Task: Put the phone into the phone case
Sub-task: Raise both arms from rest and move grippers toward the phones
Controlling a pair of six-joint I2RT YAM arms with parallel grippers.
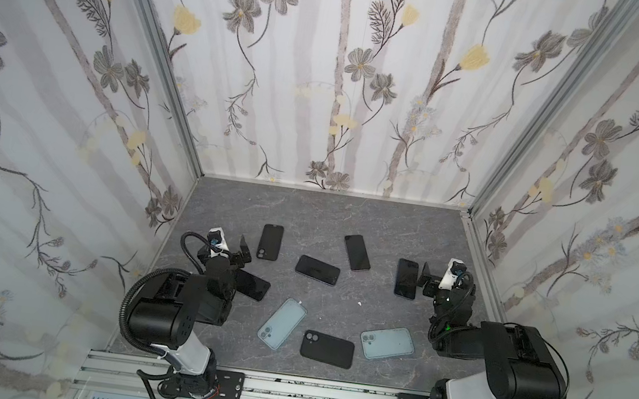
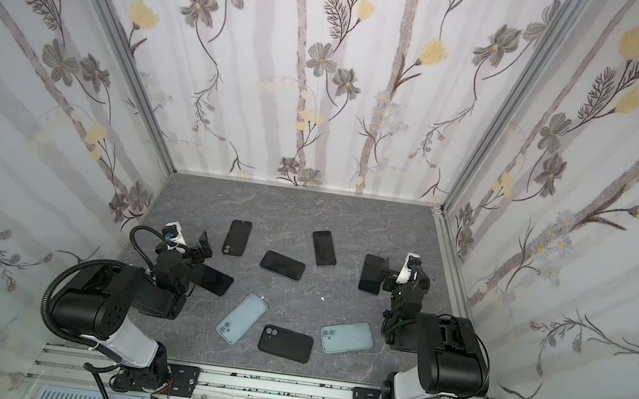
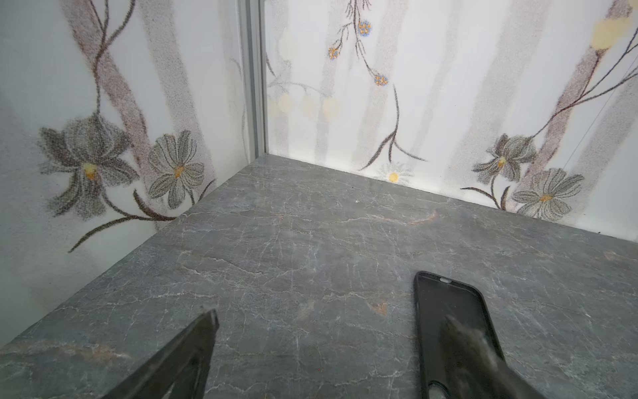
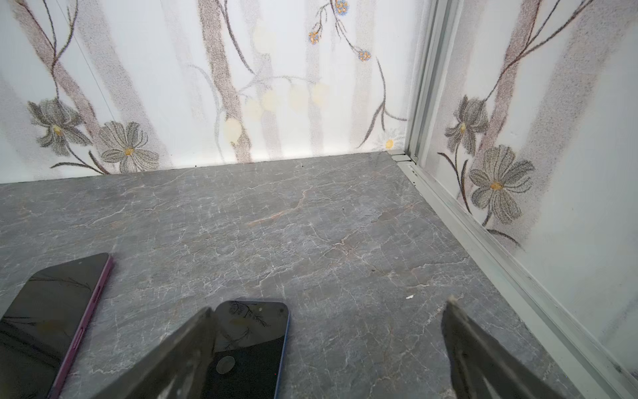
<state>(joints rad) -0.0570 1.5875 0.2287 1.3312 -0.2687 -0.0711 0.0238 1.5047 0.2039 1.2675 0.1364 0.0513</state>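
The left gripper (image 3: 331, 317) hangs at 9 o'clock over the grey marbled table (image 1: 348, 221), fingers spread wide and empty; the right gripper (image 4: 329, 307), at 3 o'clock, is likewise spread and empty. A black glass-fronted phone (image 1: 318, 269) lies flat at centre. A translucent blue-grey phone case (image 1: 281, 323) lies at 7 o'clock, beside a matte black case (image 1: 326, 348) at 6.

We see black left arm (image 1: 164, 314) and right arm (image 1: 523, 361), pale grey lower links (image 1: 192, 353), ribbed cables (image 1: 126, 303), dark left end effector (image 3: 331, 317), right end effector (image 4: 329, 307).
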